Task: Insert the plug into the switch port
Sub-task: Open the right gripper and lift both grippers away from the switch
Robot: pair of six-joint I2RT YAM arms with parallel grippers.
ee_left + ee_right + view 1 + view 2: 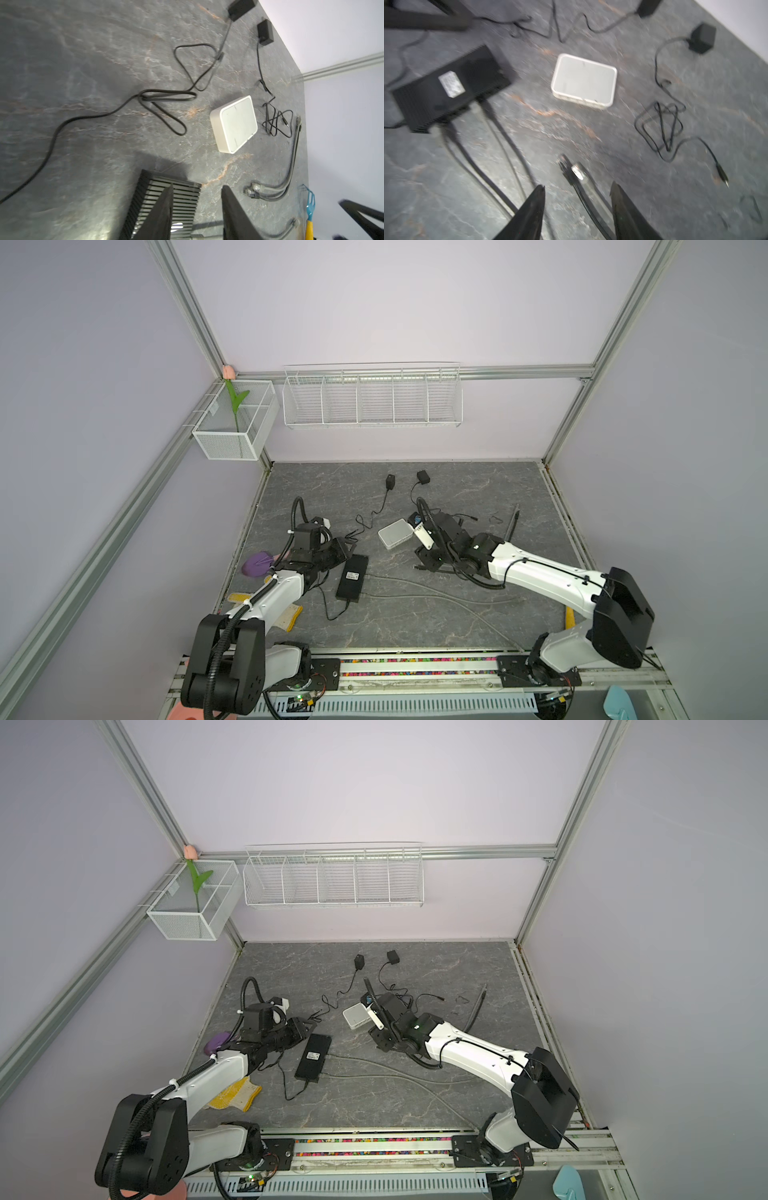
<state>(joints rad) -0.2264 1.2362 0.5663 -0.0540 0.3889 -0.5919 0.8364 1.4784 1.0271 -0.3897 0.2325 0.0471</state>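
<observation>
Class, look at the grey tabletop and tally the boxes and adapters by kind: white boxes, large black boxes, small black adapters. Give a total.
white box: 1
large black finned box: 1
small black adapters: 2
Total: 4

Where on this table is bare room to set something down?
Bare: the front of the grey marbled tabletop, between the grey cables and the front rail, and its back left corner. Crowded: around the white square box, amid black cords.
</observation>
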